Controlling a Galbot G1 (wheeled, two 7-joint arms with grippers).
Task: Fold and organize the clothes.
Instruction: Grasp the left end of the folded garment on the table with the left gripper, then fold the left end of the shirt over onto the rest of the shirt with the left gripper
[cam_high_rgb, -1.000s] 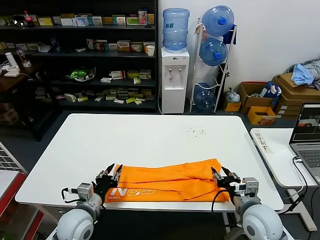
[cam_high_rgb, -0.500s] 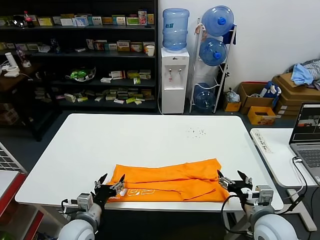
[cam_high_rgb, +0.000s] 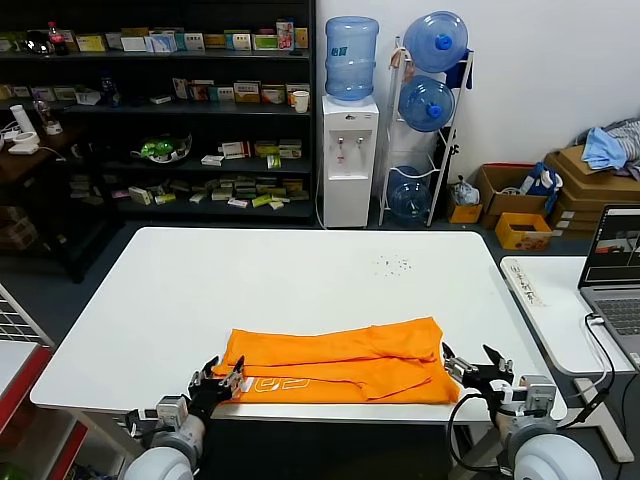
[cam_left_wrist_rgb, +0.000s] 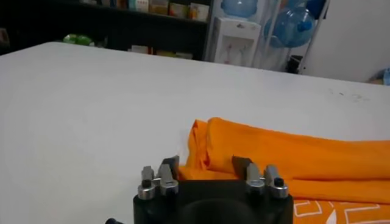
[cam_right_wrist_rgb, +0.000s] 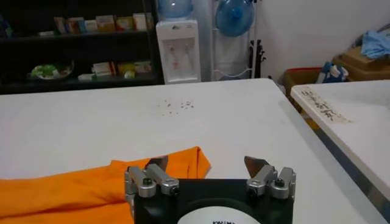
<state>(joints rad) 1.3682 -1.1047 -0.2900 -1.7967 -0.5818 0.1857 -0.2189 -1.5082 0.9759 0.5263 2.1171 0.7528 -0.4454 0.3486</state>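
Already folded lengthwise, the bright orange cotton T-shirt (cam_high_rgb: 335, 361) lies along the white table's (cam_high_rgb: 300, 280) near edge; my left gripper (cam_high_rgb: 219, 381) and right gripper (cam_high_rgb: 478, 366) are open and empty, crosswise folds remaining.

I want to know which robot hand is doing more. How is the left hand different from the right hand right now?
The left gripper sits at the orange T-shirt's corner beside the white lettering; the right gripper sits just off the shirt's other end, over bare table. The left gripper's fingers look less spread than the right gripper's, which are wide open. Neither holds the shirt, and the left is low and the right raised at the table's near edge.
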